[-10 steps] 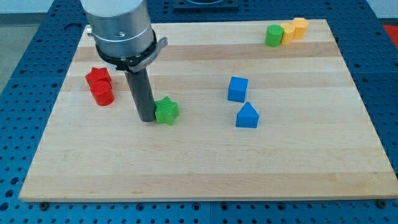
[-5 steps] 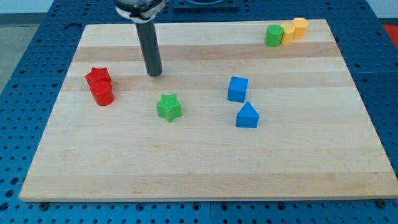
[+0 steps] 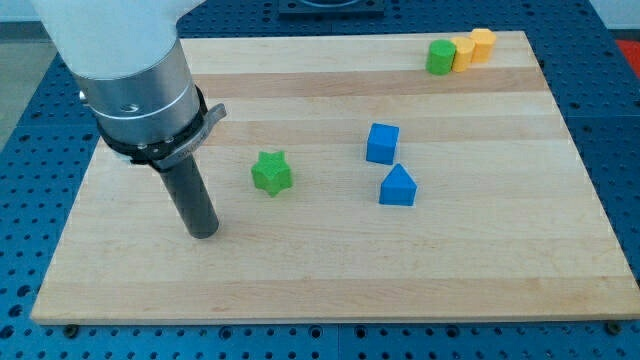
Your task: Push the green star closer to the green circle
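You are looking at a wooden board point(image 3: 330, 270) lying on a blue pegged bench point(image 3: 620, 150), with the arm's grey body point(image 3: 135, 80) filling the view's upper left and hiding whatever sits behind it there. There is no claw on this arm, only a dark rod point(image 3: 190, 200), so nothing is being held; my tip point(image 3: 204, 233) is resting on bare wood, below and to the left of the green star point(image 3: 271, 173) and clear of it. The star is sitting left of centre, well apart from the green circle point(image 3: 439, 57) at the top right. Two yellow blocks point(image 3: 472, 49) are crowding the circle's right side. A blue cube point(image 3: 382, 143) and a blue wedge point(image 3: 397, 186) are standing right of the star, just below the straight line to the circle.
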